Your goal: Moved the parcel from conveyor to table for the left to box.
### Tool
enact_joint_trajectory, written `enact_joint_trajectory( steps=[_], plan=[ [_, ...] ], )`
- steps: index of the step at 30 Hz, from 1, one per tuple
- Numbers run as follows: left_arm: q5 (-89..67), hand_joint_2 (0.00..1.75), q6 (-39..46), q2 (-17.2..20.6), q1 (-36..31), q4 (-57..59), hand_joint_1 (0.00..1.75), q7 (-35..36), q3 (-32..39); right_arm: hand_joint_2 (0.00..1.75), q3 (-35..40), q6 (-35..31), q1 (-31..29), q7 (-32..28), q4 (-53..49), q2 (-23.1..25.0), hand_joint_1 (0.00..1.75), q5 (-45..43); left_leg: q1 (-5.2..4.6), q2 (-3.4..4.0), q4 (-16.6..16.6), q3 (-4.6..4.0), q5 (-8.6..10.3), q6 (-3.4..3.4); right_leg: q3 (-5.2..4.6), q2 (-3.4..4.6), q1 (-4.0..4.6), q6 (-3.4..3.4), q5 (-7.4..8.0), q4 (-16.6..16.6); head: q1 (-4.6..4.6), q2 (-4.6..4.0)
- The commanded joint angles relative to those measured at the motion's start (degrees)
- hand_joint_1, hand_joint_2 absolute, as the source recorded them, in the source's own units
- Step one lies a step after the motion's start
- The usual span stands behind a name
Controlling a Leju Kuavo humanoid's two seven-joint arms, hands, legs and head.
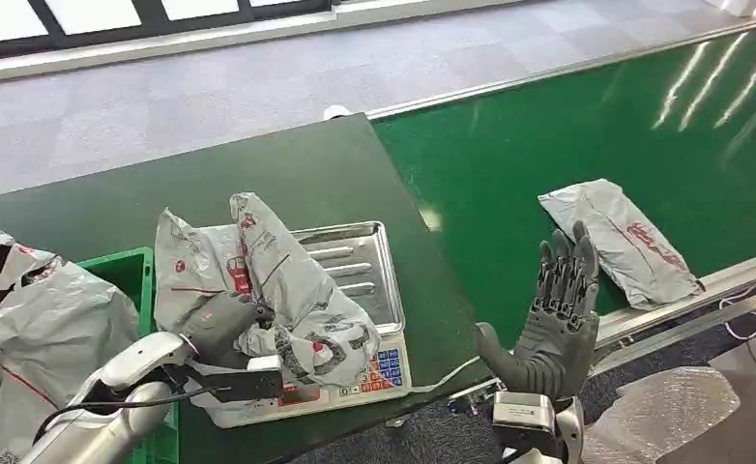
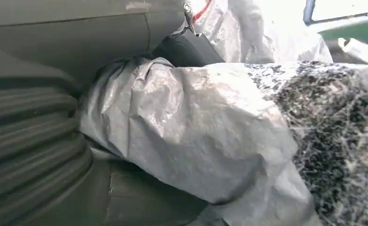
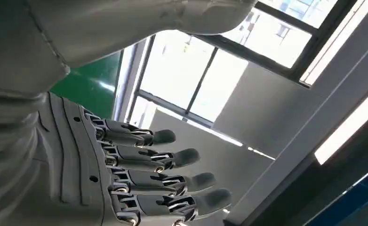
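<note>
Head view: the left hand (image 1: 221, 327) grips a grey parcel (image 1: 287, 295) that lies on the scale (image 1: 374, 253) on the dark table (image 1: 287, 174). Its fingers are wrapped into the crumpled bag, likely so it can be lifted off the tray and carried to the green bin (image 1: 132, 266) just beside it, where another bagged parcel already sits. The right hand (image 1: 555, 324) is raised above the table's edge, upright, fingers straight and close together, holding nothing. It stands near the second parcel (image 1: 621, 237), which lies flat on the green conveyor (image 1: 548, 126), probably waiting its turn to be moved to the table.

Left wrist view: the bag (image 2: 196, 141) bulges out of the hand (image 2: 36, 155), with plastic pressed tight against the ribbed cover, so the hold looks firm.

Right wrist view: the hand (image 3: 125, 174) points towards the windows, fingers extended side by side and empty.
</note>
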Motion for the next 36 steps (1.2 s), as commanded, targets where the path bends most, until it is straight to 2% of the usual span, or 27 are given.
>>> enact_joint_trajectory(
  steps=[1,6,9,13,16,19,21,25,27,30,32,36],
  plan=[
    [-6.2,1.75,7.2,1.7,-0.6,-6.8,1.75,2.4,4.9,1.75,-3.3,0.5,1.1,-0.1,-0.4,2.6,0.00,0.2,0.03,-0.04,0.0,-0.10,0.01,0.02,-0.08,0.06,0.03,0.00,0.03,-0.1,0.00,0.00],
    [-14.6,1.75,13.6,2.0,2.0,-16.7,1.75,5.3,10.6,1.75,-4.8,2.2,2.4,-0.7,-2.0,4.2,0.00,0.5,0.03,-0.11,0.0,-0.23,-0.02,0.01,-0.22,0.01,0.03,-0.01,-0.03,0.0,0.00,0.00],
    [-16.5,1.75,13.7,2.1,3.6,-19.6,1.75,6.2,11.4,1.75,-5.1,2.8,2.1,-0.7,-2.2,4.0,0.00,0.2,0.01,-0.03,0.0,-0.18,-0.02,0.01,-0.18,0.07,0.01,0.00,0.00,0.0,0.00,0.00],
    [-17.4,1.75,14.2,2.0,3.9,-19.4,1.75,6.5,11.4,1.75,-5.3,3.0,1.8,-0.6,-2.2,4.0,0.00,0.2,0.01,0.00,-0.1,-0.18,-0.02,0.01,-0.20,0.11,0.00,0.00,0.01,-0.1,0.00,0.00],
    [-23.2,1.75,19.1,1.3,5.0,-20.2,1.75,8.2,12.4,1.75,-5.6,3.4,1.9,-0.5,-2.7,4.5,0.00,0.5,-0.01,-0.04,0.0,-0.20,-0.03,-0.01,-0.22,0.04,-0.03,0.00,-0.02,0.0,0.02,0.00],
    [-23.6,1.75,19.4,1.3,5.1,-20.2,1.75,8.4,12.5,1.75,-5.6,3.5,1.9,-0.5,-2.8,4.5,0.00,0.5,0.00,-0.03,-0.1,-0.20,-0.03,-0.01,-0.22,0.07,-0.01,-0.01,0.00,-0.1,0.00,0.00],
    [-34.7,1.75,24.7,0.4,5.7,-20.4,1.75,12.9,14.0,1.75,-5.3,3.3,2.1,-0.2,-2.4,4.1,0.00,0.6,-0.01,-0.10,-0.1,-0.18,-0.02,-0.01,-0.20,0.03,0.00,-0.01,-0.01,-0.1,0.00,0.00],
    [-40.7,1.75,25.8,0.1,6.6,-17.9,1.75,14.6,19.2,1.75,-4.2,2.4,2.4,-0.4,-1.8,3.0,0.00,0.3,0.03,-0.03,-0.1,-0.17,-0.03,0.00,-0.18,0.09,0.04,0.00,0.02,-0.2,0.00,0.00],
    [-46.9,1.75,26.4,1.0,6.4,-14.7,1.75,18.6,22.2,1.75,-3.4,2.2,2.3,-0.1,-1.0,2.0,0.00,0.0,0.03,-0.02,-0.1,-0.16,-0.03,-0.01,-0.18,0.11,0.04,0.00,0.02,-0.1,0.00,-0.02],
    [-46.2,1.75,28.8,2.8,5.9,-8.0,1.75,19.5,29.5,1.75,-2.6,0.8,2.1,0.2,0.1,0.9,0.00,-0.4,0.02,0.15,-0.1,-0.07,-0.04,-0.03,-0.16,0.27,0.03,-0.03,0.06,-0.2,0.00,0.00],
    [-45.2,1.75,29.8,4.4,5.6,-4.7,1.75,18.4,33.8,1.75,-2.3,0.0,2.1,0.3,0.2,0.3,0.00,-0.6,0.04,0.18,-0.1,-0.09,-0.03,-0.04,-0.18,0.31,0.05,-0.04,0.07,-0.1,0.00,-0.02],
    [-45.2,1.75,30.6,4.6,8.0,-2.8,1.75,16.6,40.5,1.75,-1.9,-0.6,2.1,0.9,-0.1,0.6,0.00,0.0,0.04,0.34,-0.2,-0.03,-0.03,-0.07,-0.19,0.44,0.05,-0.07,0.08,-0.2,0.00,0.00]
  ],
)
